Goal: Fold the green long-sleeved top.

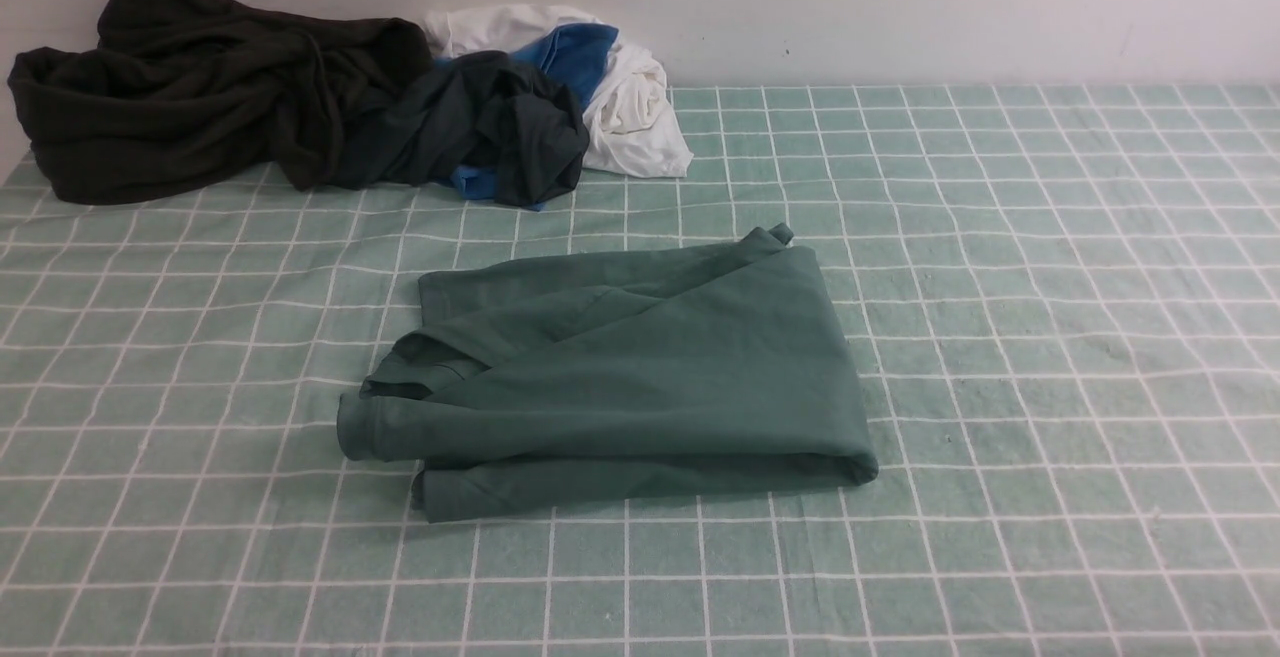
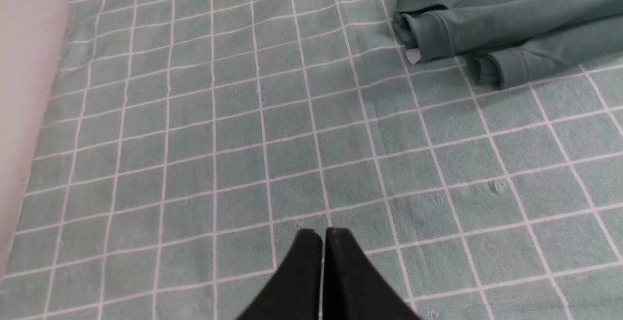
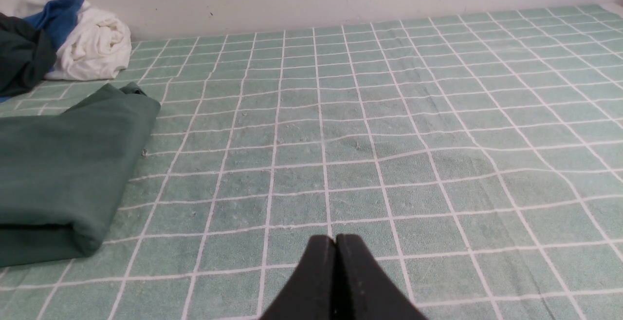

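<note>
The green long-sleeved top (image 1: 640,377) lies folded into a compact bundle in the middle of the checked cloth, cuffs poking out at its left end. Its cuffed sleeve ends (image 2: 462,32) show in the left wrist view, and one folded edge of the top (image 3: 63,174) shows in the right wrist view. My left gripper (image 2: 323,235) is shut with nothing in it, over bare cloth well away from the top. My right gripper (image 3: 335,239) is also shut and empty, over bare cloth off the top's other side. Neither arm shows in the front view.
A blackish-brown garment (image 1: 190,87) is heaped at the back left against the wall. Beside it lie a dark teal-grey garment (image 1: 480,127) and white and blue clothes (image 1: 620,87). The checked cloth (image 1: 1050,287) covers the whole table; its edge (image 2: 29,115) shows in the left wrist view.
</note>
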Tool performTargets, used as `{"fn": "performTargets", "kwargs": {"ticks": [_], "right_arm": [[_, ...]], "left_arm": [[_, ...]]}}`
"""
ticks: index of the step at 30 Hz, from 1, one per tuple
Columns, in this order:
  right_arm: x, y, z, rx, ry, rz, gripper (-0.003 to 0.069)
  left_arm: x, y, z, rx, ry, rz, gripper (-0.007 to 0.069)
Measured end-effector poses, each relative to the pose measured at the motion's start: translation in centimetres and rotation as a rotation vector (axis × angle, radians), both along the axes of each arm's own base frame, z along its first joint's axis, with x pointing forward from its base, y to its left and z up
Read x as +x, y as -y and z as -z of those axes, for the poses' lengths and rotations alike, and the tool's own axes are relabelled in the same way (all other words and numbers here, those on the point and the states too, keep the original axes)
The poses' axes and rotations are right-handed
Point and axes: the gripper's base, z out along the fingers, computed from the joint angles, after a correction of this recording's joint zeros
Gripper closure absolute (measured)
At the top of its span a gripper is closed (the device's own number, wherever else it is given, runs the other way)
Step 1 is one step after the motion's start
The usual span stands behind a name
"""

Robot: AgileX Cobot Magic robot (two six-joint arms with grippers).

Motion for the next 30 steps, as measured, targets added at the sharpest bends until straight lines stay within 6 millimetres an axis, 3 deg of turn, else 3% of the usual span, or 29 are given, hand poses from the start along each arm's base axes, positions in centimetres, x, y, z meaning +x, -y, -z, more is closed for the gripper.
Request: {"fn": "performTargets", "kwargs": {"ticks": [13,18,25,30], "right_arm": [[0.0,0.0,0.0,0.0,0.0,0.0,0.0672],[0.0,0.0,0.0,0.0,0.0,0.0,0.0672],[0.0,0.0,0.0,0.0,0.0,0.0,0.0672],[0.0,0.0,0.0,0.0,0.0,0.0,0.0672]], "left_arm": [[0.2,0.0,0.2,0.0,0.022,0.003,0.0627],[1.4,0.8,0.5,-0.041,0.221,0.058,0.0627],[3.0,1.3,4.7,-0.081,0.391,-0.001,0.0627],[3.5,1.1,9.6,-0.132,0.385,-0.111,0.0627]]}}
